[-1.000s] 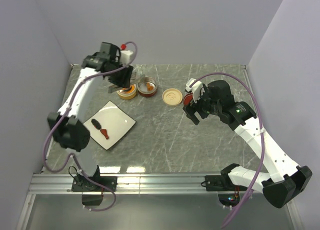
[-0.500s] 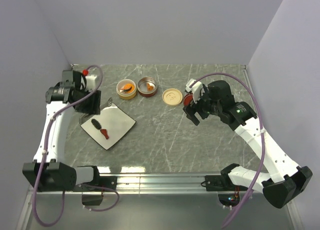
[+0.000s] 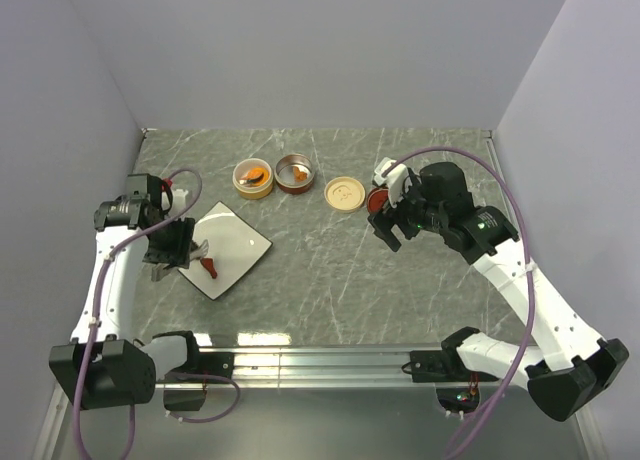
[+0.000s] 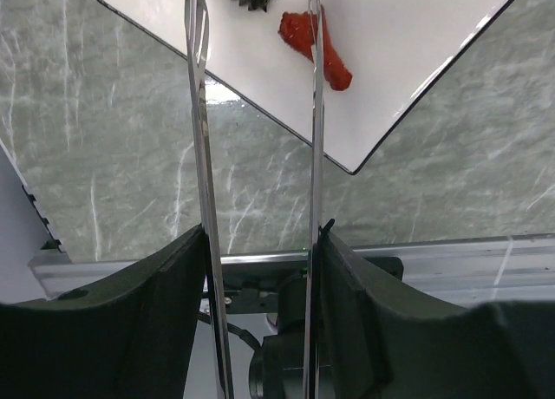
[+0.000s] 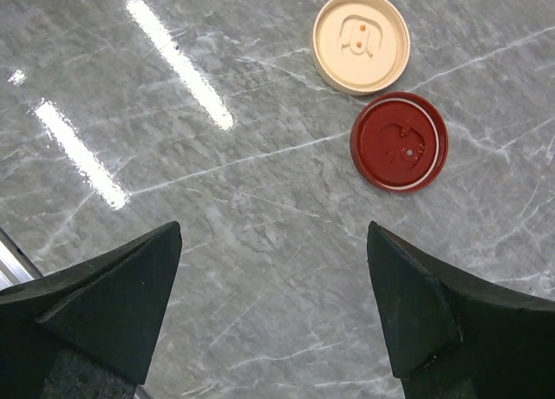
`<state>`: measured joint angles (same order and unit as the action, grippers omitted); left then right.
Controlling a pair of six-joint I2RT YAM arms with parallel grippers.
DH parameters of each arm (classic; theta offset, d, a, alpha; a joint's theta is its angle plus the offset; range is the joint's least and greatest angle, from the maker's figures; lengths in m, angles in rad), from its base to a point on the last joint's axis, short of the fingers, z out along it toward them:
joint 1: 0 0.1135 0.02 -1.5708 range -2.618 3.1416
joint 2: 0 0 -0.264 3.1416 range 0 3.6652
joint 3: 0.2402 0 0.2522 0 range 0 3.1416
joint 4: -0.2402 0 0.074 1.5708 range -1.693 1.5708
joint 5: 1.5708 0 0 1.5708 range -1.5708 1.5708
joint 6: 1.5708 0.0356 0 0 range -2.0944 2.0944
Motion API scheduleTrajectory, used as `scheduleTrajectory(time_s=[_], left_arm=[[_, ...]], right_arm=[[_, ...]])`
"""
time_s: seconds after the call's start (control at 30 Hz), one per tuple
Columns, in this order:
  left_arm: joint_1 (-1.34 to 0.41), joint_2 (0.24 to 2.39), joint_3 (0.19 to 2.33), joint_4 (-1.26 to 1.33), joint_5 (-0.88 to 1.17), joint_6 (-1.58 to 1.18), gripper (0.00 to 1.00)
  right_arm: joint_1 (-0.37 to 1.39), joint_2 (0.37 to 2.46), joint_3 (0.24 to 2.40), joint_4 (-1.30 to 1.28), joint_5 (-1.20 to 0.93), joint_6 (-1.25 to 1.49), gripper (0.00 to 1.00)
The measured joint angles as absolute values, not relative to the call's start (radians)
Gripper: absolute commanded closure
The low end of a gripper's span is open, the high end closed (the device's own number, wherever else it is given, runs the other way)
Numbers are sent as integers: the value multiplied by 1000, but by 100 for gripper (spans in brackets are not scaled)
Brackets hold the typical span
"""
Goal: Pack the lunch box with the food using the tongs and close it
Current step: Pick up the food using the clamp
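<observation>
On the grey marbled desk (image 3: 350,270) I see the white square plate (image 3: 240,242) at the left. My left gripper (image 4: 260,247) is clamped on the tongs (image 4: 201,156): two thin silver arms, nearly parallel, long axis running crosswise to the gripper, tips over the plate. The right gripper (image 5: 273,230) hangs wide apart, holding nothing, near the cream lid (image 5: 361,42) and the red lid (image 5: 399,140). One tong arm crosses the orange-red wedge (image 4: 316,43).
</observation>
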<state>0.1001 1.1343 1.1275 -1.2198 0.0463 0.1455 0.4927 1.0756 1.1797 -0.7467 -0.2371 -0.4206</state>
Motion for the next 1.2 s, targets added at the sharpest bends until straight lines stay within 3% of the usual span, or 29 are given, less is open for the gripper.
scheduleTrajectory(time_s=[1.2], left_arm=[[115,1347,1137,-1118,67,202,48]], right_arm=[[493,1049,1155,-746,-229,-428,6]])
